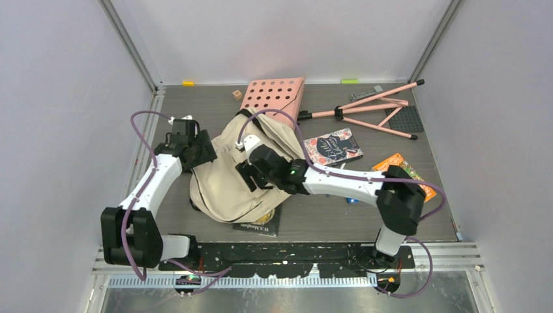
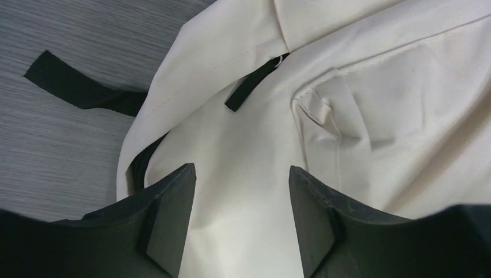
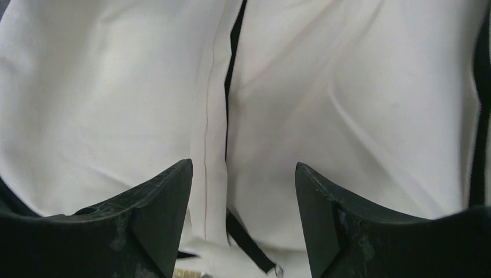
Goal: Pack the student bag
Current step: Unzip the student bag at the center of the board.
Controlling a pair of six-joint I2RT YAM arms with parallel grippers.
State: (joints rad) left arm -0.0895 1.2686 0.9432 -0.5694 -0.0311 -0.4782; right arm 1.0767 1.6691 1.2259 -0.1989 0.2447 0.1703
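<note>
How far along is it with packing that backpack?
Nothing visibly packed: the student bag hides its inside. In hand: left gripper and right gripper hang open over its fabric, holding nothing. Still to do: floral book and orange packet lie outside it; a dark book pokes from under it.

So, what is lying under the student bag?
A dark book sticks out from under the student bag at its near edge, light lettering on it. Most of the book is covered, and anything else beneath cannot be seen.
</note>
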